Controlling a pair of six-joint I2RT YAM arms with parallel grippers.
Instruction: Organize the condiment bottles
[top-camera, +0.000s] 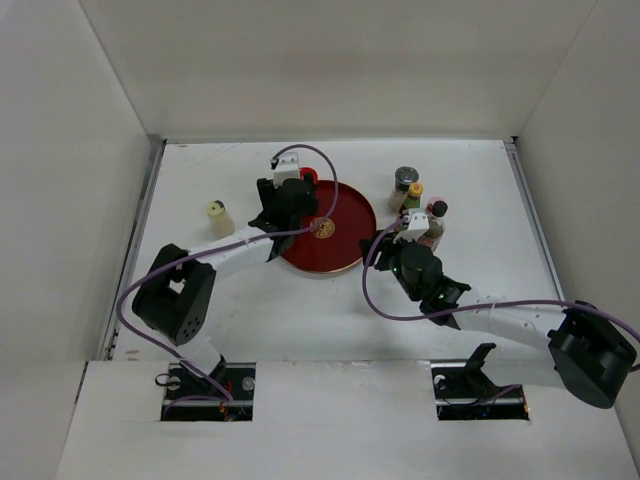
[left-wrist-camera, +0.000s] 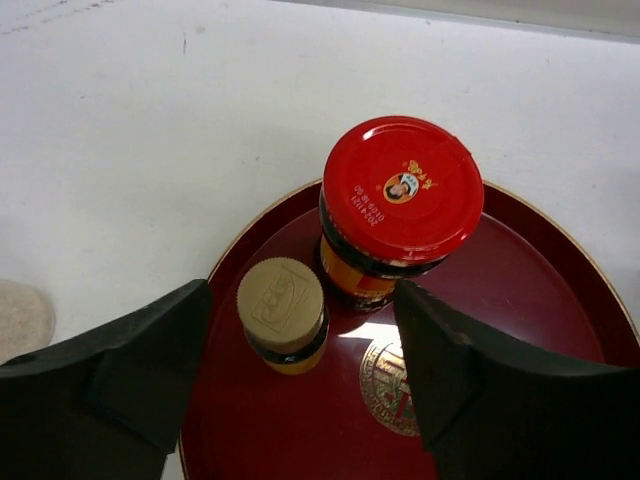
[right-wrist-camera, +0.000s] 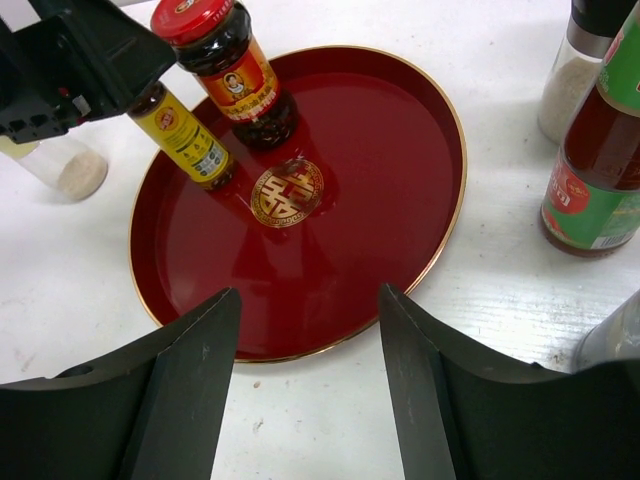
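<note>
On the round red tray (left-wrist-camera: 300, 430) stand two condiment bottles: a red-capped jar (left-wrist-camera: 400, 190) and a small yellow bottle with a tan cap (left-wrist-camera: 283, 300). My left gripper (left-wrist-camera: 305, 350) is open around the small bottle, whose cap sits nearer the left finger (left-wrist-camera: 150, 350) with a gap on both sides. My right gripper (right-wrist-camera: 308, 295) is open and empty, hovering over the tray's near right rim (right-wrist-camera: 440, 250). Seen from above, the left gripper (top-camera: 290, 205) covers the tray's upper left, next to the red-capped jar (top-camera: 308, 175). The right gripper (top-camera: 385, 250) sits at the tray's right edge.
A cream-capped bottle (top-camera: 220, 218) stands alone on the table left of the tray. Right of the tray cluster a grey-capped jar (top-camera: 406, 180), a yellow-capped bottle (top-camera: 413, 193) and a black-capped one (top-camera: 438, 209). A green-labelled sauce bottle (right-wrist-camera: 595, 170) stands close to my right gripper.
</note>
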